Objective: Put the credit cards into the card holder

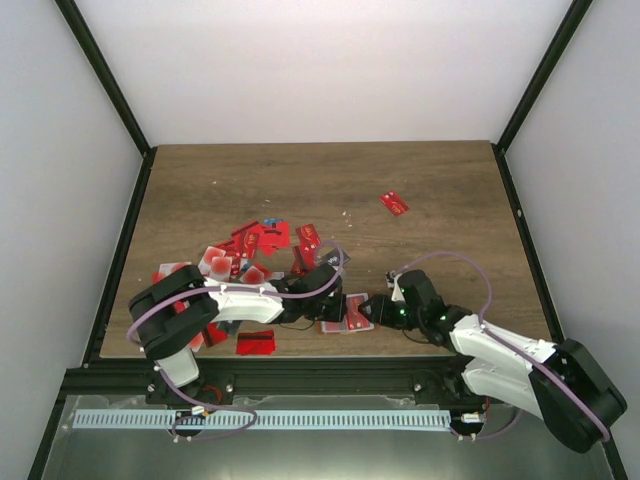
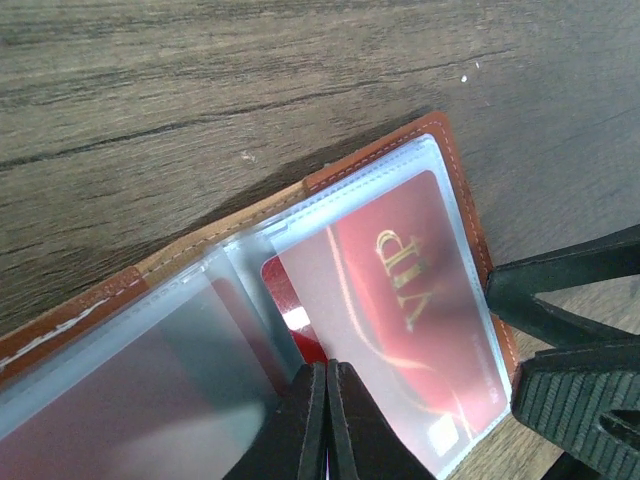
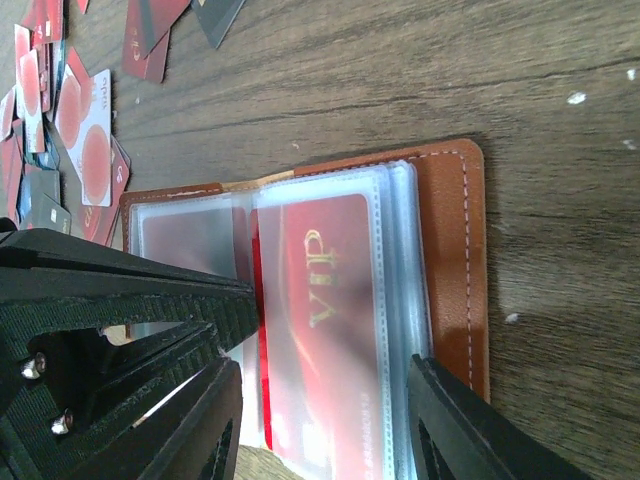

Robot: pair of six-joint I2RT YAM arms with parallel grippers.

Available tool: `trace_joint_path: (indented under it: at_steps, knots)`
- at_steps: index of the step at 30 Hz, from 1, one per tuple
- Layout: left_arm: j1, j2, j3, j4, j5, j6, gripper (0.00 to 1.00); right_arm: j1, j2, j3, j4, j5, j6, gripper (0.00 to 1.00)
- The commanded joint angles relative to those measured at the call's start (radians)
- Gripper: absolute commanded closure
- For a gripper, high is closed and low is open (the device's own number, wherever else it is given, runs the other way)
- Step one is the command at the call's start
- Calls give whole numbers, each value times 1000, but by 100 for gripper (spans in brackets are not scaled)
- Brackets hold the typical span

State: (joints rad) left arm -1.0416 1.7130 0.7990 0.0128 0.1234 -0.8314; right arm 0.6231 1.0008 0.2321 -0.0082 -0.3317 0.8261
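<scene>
The card holder lies open near the table's front, brown leather with clear sleeves. One red "VIP" card sits inside the top sleeve. The card's edge pokes out of the sleeve by the fold. My left gripper is shut, its tips against that card's free edge. My right gripper stands open over the holder's right page, one finger at the sleeves' outer edge. A heap of loose credit cards lies behind the left arm.
One red card lies alone further back on the right. Another red card sits near the front edge under the left arm. Black frame rails border the wooden table on both sides.
</scene>
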Motion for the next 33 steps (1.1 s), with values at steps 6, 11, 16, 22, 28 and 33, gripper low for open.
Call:
trace_joint_path:
  at_steps: [6, 11, 16, 22, 28, 33]
  knots:
    - [-9, 63, 25, 21, 18, 15, 96, -2, 32, 0, 40, -25, -14, 52]
    - [-11, 69, 25, 28, 17, 14, 96, -3, 32, 0, 52, -41, -9, 53]
    - [-11, 71, 26, 30, 12, 13, 96, -2, 26, 5, 54, -67, -12, 53]
    - [-11, 56, 28, 25, -6, 11, 96, 11, 24, 15, 62, -98, -8, 54]
    - [-12, 41, 35, 13, -18, 10, 96, 57, 36, 49, 59, -94, 2, 54]
    - [-11, -13, 46, -33, -56, 25, 96, 95, 61, 76, 50, -69, 15, 54]
